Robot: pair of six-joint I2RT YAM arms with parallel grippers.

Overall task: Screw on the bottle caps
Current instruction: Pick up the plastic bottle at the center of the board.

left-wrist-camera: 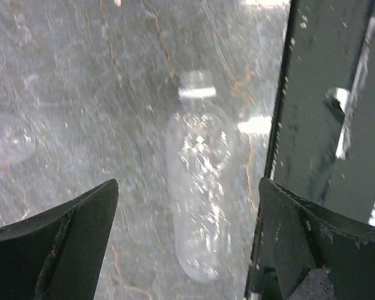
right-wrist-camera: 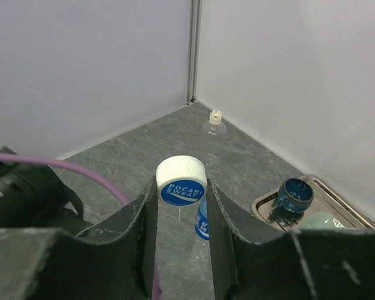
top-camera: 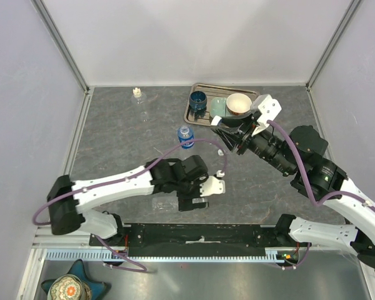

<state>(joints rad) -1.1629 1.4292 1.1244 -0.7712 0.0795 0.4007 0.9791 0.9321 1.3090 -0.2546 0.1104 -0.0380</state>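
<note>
My right gripper [right-wrist-camera: 181, 187] is shut on a white bottle cap [right-wrist-camera: 181, 180] with a blue printed top and holds it in the air; the gripper also shows in the top view [top-camera: 227, 132]. An upright blue-labelled bottle [top-camera: 185, 136] stands below and beyond it, partly hidden behind the fingers [right-wrist-camera: 202, 220]. My left gripper [left-wrist-camera: 187, 184] is open and hovers over a clear bottle [left-wrist-camera: 200, 194] that lies on the table with its neck uncapped. In the top view this gripper [top-camera: 189, 203] is at the front centre. A third bottle [top-camera: 137, 94] with a cream cap stands at the far left.
A metal tray [top-camera: 191, 114] at the back holds a dark blue cup [top-camera: 198, 100], a white-and-tan bowl [top-camera: 239, 104] and a pale green piece [top-camera: 217, 106]. A small white speck [top-camera: 220, 152] lies on the table. A black rail [top-camera: 200, 234] runs along the near edge.
</note>
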